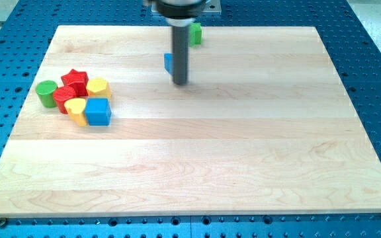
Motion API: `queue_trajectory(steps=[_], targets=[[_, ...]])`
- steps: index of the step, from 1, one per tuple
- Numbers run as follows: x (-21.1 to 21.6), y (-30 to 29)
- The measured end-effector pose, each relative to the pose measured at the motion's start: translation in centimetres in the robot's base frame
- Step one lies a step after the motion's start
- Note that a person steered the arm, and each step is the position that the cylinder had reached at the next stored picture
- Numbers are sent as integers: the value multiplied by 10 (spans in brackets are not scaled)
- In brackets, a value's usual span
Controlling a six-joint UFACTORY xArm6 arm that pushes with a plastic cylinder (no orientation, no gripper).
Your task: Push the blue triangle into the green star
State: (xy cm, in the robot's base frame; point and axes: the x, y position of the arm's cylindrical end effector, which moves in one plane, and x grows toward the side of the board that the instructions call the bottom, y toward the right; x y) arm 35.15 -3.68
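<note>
On the wooden board (197, 165) the rod (179, 53) served as the landmark, since everything in the task lay close to it. Far to the rod's left, near the board's left edge, stood a cluster of blocks that had no part in the job: a green cylinder (45, 93), a red star (75, 79), a second red block (64, 97), two yellow blocks (98, 86) (76, 110) and a blue cube (98, 111), all pressed together.

Directly at the rod's left side, touching it or nearly so, a small piece of the blue triangle (168, 63) showed; the rest was hidden behind the rod, so its shape and long axis could not be read. The tip (180, 83) rested on the board a little toward the view's bottom from this block, and slightly to its right.

To the rod's right and toward the view's top, close to the board's far edge, the green star (195, 33) stood, also half covered by the rod. It was near the triangle but apart from it.

The rod had no jaws; it held nothing and could only push. In my judgement the triangle had to travel up and to the right, so the tip needed to come to the triangle's lower left side first.
</note>
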Motion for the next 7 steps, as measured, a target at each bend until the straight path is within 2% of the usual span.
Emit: queue_trajectory(steps=[1, 2, 3, 6, 7], targets=[[-47, 22], [-58, 23], [-42, 1], [-69, -108], [-94, -100]])
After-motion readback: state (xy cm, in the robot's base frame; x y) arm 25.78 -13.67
